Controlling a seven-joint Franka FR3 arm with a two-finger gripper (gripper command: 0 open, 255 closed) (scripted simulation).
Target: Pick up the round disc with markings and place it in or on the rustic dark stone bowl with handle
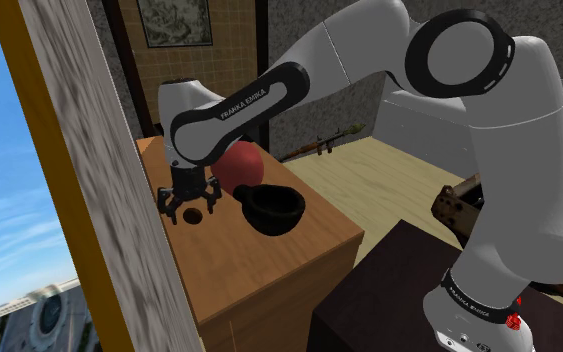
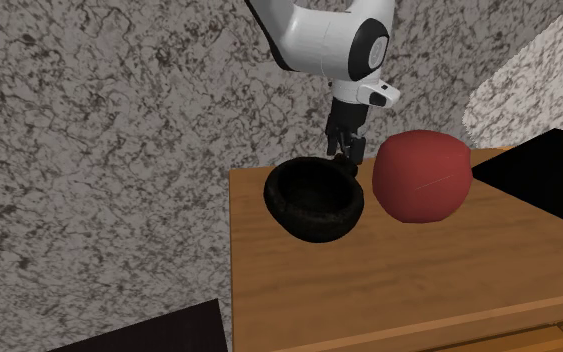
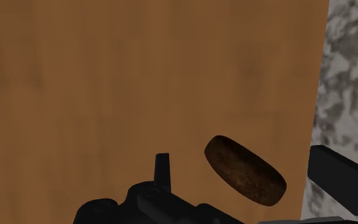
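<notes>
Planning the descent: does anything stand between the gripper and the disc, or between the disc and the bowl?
Nothing visible does. The open gripper hangs over the brown disc, and bare wooden tabletop lies between it and the dark bowl. The red rounded object sits off that line.

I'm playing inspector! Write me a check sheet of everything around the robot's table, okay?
Surface: wooden tabletop, brown.
Job's things: brown disc lying on the wood, not yet in the dark bowl; nothing seen inside the bowl.
Clutter: red ball-shaped thing right beside the bowl.
Grippers: claw open, just over the disc, one finger on each side, not touching it.
Cables: nothing seen.
Surroundings: mottled grey wall behind the table.
</notes>
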